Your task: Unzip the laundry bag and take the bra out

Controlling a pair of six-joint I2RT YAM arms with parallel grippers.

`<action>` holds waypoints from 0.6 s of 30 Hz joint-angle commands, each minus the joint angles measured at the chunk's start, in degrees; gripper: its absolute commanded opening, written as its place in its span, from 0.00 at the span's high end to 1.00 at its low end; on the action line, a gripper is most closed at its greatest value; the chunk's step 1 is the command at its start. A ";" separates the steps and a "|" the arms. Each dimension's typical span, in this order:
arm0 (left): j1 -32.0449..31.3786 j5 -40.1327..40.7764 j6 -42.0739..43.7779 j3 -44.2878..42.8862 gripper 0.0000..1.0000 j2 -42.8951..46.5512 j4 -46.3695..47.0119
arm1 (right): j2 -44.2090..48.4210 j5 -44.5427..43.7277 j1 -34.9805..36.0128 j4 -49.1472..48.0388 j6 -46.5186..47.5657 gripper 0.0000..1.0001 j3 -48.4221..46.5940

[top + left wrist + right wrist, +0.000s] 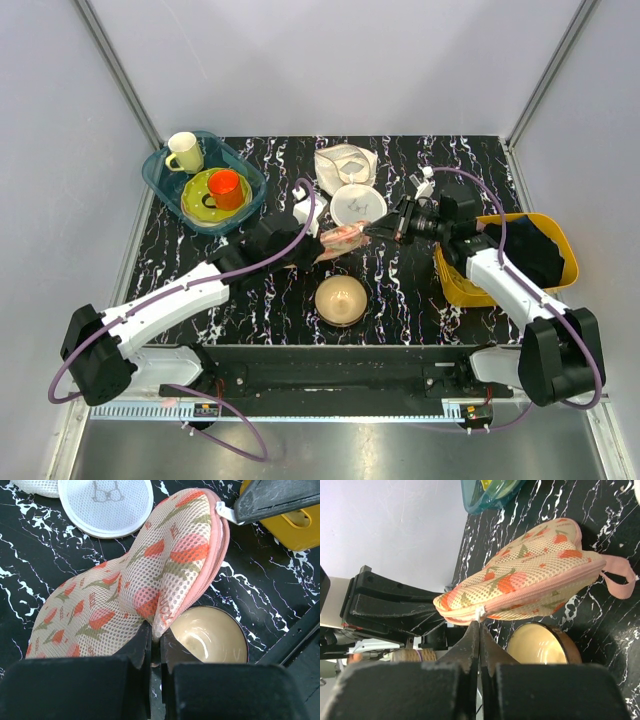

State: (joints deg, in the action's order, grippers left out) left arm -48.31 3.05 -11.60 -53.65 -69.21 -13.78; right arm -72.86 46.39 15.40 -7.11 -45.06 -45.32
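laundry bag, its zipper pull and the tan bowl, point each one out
laundry bag (125,590): left wrist view, on its printed mesh face.
zipper pull (480,613): right wrist view, on the white tab at the zip line.
tan bowl (341,298): top external view, on its middle.

Lab cell: plain white walls

The laundry bag was open-weave mesh cloth, matt, with a smooth pink fabric band along its zip. At upper left of the left wrist view, the round disc was fine white mesh. The bowl shone glossy and smooth; the table looked like polished black marble.
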 commanded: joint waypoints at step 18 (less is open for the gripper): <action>0.06 0.47 1.05 0.74 1.00 3.82 4.03 | 8.97 -4.74 -4.50 15.11 12.18 0.73 -3.11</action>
State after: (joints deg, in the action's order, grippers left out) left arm -48.31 3.62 -10.96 -52.69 -66.37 -14.44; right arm -66.26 42.46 10.31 3.33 -38.41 -44.53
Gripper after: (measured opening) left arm 0.038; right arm 0.103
